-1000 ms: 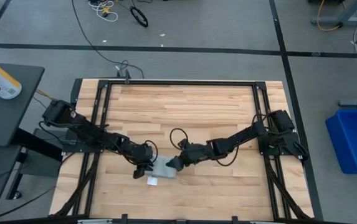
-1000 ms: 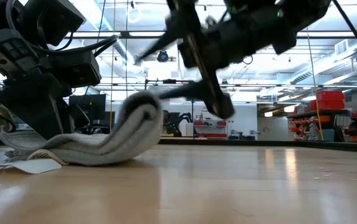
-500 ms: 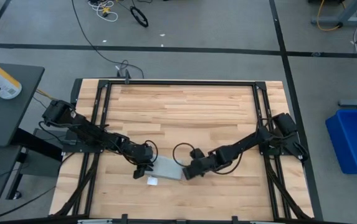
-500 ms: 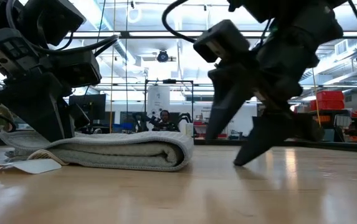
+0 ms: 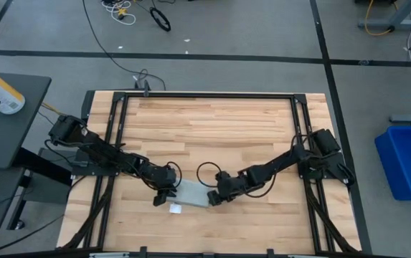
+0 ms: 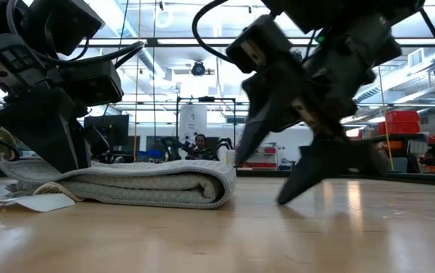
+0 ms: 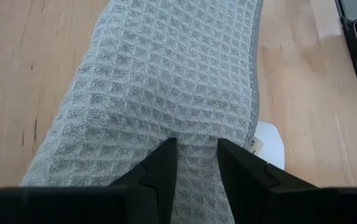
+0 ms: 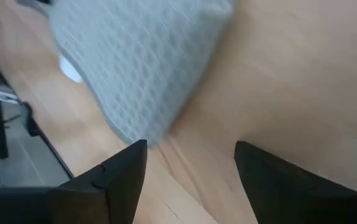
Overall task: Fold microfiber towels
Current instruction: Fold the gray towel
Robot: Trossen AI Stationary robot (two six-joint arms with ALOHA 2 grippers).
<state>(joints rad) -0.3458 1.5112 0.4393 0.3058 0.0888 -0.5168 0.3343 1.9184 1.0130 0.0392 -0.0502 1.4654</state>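
Pale wooden planks form the table (image 5: 212, 129), framed by black rails, with a grey workshop floor around it and a bright, busy lab beyond. Near the table's front edge, between the two arms, lies the microfiber towel (image 5: 191, 193), a light grey waffle-textured cloth now folded into a flat, thick bundle, its rounded fold facing the right arm. A small white tag (image 5: 176, 208) pokes out at the corner beside the left arm.

The left gripper (image 7: 195, 151) presses down on the towel's left end, its dark fingers part open with the cloth lying flat beneath them. The right gripper (image 5: 212, 198) sits just beside the towel's folded edge, jaws wide apart and holding nothing.

A second ago the right gripper was already open above the towel's edge, which was lifted in a hump. Half a second ago the cloth already lay flat and the gripper was clear of it. It has since hovered low by the fold. This fold looks complete; a further fold or a release by the left arm probably remains.
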